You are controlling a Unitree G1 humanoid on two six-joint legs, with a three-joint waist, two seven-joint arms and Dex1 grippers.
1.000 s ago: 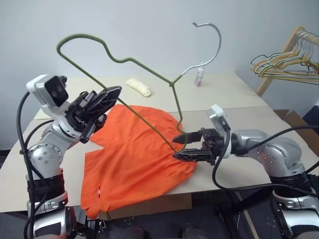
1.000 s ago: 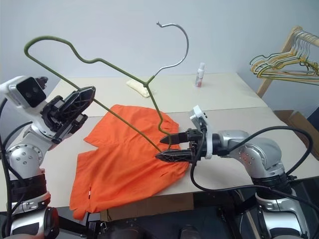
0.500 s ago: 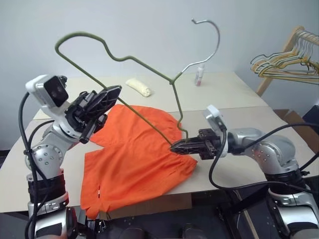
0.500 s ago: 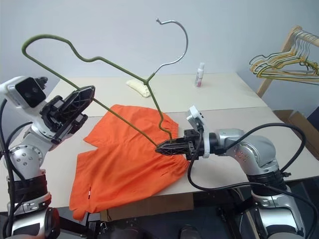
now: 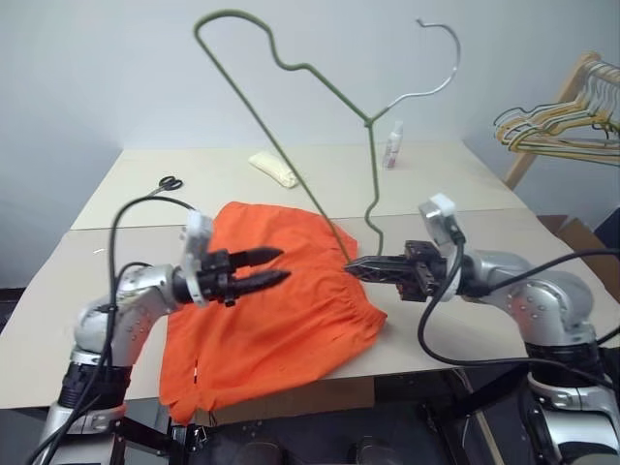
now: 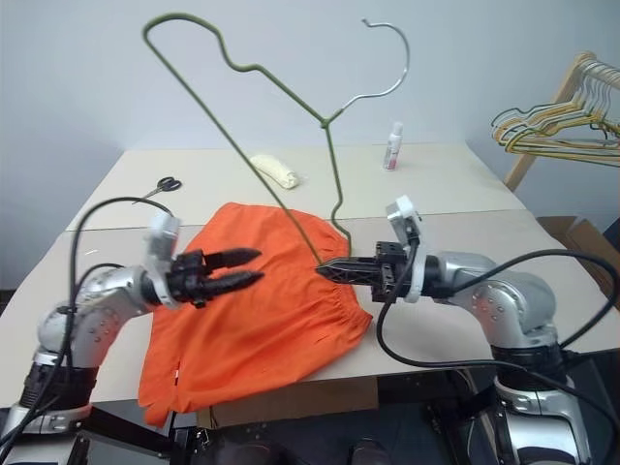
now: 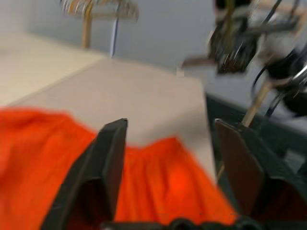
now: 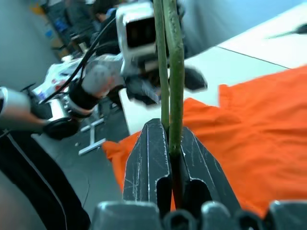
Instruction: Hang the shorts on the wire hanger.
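The wire hanger (image 5: 320, 126) is held upright by the right gripper (image 5: 355, 268), whose fingers are clamped on one lower corner of the wire, so that the frame rises above that hand with its long axis slanting up and away toward the left arm's side. The shorts (image 5: 281, 310) lie flat on the table (image 5: 455, 223) directly beneath and ahead of the left gripper (image 5: 276, 267). That gripper hovers well above the cloth with its fingers spread and nothing between them, and it is judged the nearer hand for picking up the fabric.
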